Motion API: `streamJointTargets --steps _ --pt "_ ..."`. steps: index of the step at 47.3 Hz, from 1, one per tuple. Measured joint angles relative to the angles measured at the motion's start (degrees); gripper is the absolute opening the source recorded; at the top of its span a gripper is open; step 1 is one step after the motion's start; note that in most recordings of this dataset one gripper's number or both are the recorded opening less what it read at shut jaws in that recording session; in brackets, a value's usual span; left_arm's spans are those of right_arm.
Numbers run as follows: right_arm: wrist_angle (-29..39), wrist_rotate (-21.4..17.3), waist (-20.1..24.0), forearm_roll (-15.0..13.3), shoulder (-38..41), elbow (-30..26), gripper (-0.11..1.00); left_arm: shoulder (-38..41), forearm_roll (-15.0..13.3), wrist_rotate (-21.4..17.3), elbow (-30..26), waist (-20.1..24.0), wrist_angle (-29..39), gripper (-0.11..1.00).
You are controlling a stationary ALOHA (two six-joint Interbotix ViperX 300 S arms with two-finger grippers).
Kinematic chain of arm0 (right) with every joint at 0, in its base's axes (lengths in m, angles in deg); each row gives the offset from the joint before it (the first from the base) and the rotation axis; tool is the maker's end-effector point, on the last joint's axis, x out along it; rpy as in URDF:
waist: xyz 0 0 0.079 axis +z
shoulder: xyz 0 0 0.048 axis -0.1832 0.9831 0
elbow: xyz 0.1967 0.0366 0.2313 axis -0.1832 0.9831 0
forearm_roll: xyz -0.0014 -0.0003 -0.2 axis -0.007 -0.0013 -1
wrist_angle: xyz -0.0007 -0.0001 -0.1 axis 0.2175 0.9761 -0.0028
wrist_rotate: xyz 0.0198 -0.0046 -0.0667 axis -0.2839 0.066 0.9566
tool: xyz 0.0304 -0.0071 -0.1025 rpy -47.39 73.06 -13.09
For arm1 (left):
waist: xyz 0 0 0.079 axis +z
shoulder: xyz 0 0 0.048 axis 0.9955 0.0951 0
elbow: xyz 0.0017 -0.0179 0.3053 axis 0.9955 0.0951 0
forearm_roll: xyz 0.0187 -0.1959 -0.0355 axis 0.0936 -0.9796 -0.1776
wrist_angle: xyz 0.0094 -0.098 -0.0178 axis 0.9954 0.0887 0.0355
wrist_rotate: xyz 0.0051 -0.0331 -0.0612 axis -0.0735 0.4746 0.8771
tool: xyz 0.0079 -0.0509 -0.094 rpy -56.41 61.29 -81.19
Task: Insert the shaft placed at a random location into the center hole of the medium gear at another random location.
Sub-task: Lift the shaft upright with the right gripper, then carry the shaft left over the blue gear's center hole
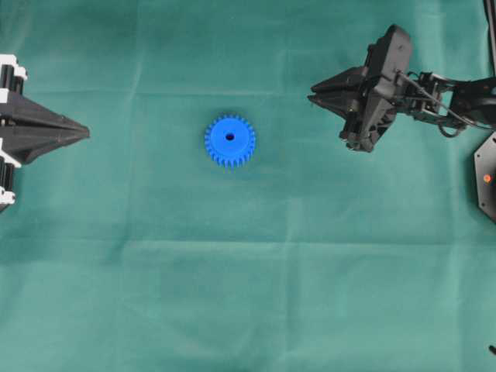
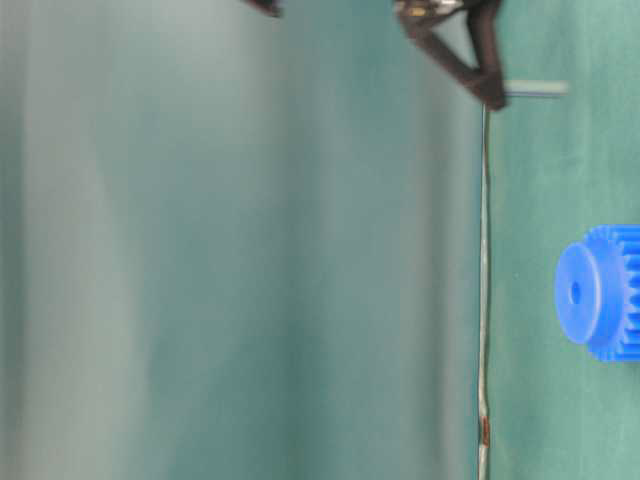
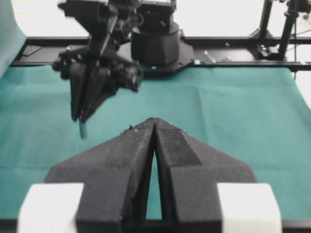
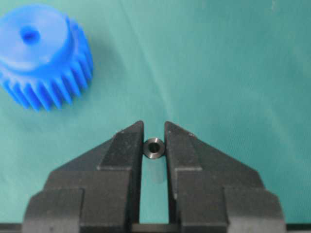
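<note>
Right tool (image 4: 154, 141) pinches the shaft (image 4: 154, 148); medium gear (image 4: 41, 53) at ten o'clock; left tool (image 3: 154, 124) closed, empty.

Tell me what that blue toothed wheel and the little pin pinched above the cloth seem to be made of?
The bright blue toothed gear wheel looks like moulded plastic: uniform saturated colour, soft dull sheen. The small grey pin held in the right tool looks like metal, with a dark glossy end face, though it is too small to be sure.
</note>
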Motion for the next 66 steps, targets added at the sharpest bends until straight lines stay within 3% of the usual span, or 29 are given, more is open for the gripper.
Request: streamJointTargets --steps 13,32,46,66 --pt "8.88 0.0 0.0 0.0 -8.0 -1.76 0.13 0.0 0.0 0.09 0.0 0.09 0.35 0.0" --pt "9.58 0.0 0.0 0.0 -8.09 -2.37 0.13 0.0 0.0 0.26 -0.09 0.09 0.7 0.0" --pt "9.58 0.0 3.08 0.0 -3.43 -6.5 0.13 0.0 0.0 0.26 0.0 0.09 0.7 0.0" --pt "9.58 0.0 9.23 0.09 7.38 -18.72 0.13 0.0 0.0 0.26 -0.09 0.09 0.88 0.0"
